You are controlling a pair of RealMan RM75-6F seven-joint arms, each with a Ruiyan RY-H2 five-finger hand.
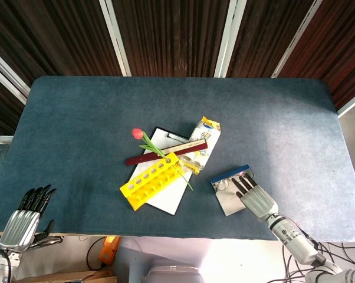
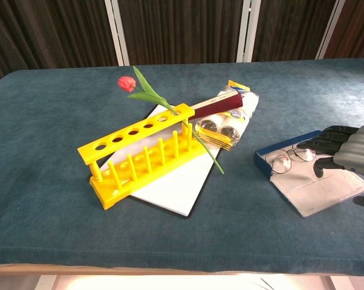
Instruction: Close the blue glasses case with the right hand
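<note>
The blue glasses case (image 2: 309, 190) lies open on the table at the right, its pale lining facing up, with a pair of glasses (image 2: 289, 158) in the blue tray part. In the head view the case (image 1: 230, 187) sits right of the yellow rack. My right hand (image 2: 342, 150) hovers over the case's far right side, fingers stretched out flat toward the glasses and holding nothing. From above, the right hand (image 1: 255, 197) covers part of the lid. My left hand (image 1: 29, 215) hangs at the near left table edge, fingers apart and empty.
A yellow test-tube rack (image 2: 139, 160) holding a red tulip (image 2: 127, 83) lies on a white clipboard (image 2: 176, 187) at the centre. A dark red folded fan and a snack bag (image 2: 227, 124) lie just behind it, left of the case.
</note>
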